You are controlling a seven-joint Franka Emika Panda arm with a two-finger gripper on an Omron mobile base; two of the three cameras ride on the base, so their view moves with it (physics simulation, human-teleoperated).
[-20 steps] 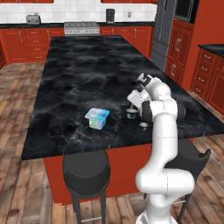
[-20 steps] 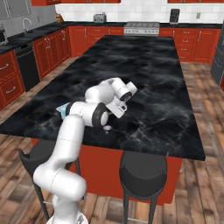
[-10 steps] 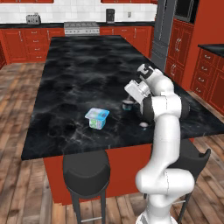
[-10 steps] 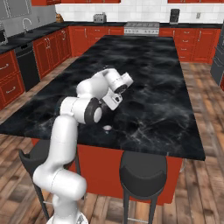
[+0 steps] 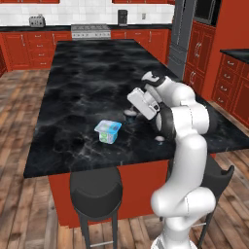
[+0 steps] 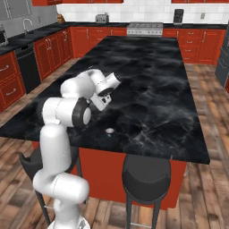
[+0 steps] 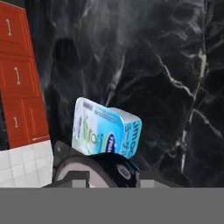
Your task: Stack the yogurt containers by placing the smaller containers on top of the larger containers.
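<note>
The gripper (image 5: 131,113) is clamped on a small dark cup (image 7: 94,168), cut off by the hand view's lower edge; the tips are hard to make out. The blue-topped tub (image 5: 108,132) sits on the black counter (image 5: 82,82) just beside it; a second small cup (image 5: 159,139) rests near the counter's front edge, clear of the arm.

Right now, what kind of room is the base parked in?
A home kitchen, rendered. A black marble-look island counter with round black bar stools at its near edge, red wooden cabinets along the walls, and a steel range against the white tiled back wall.
</note>
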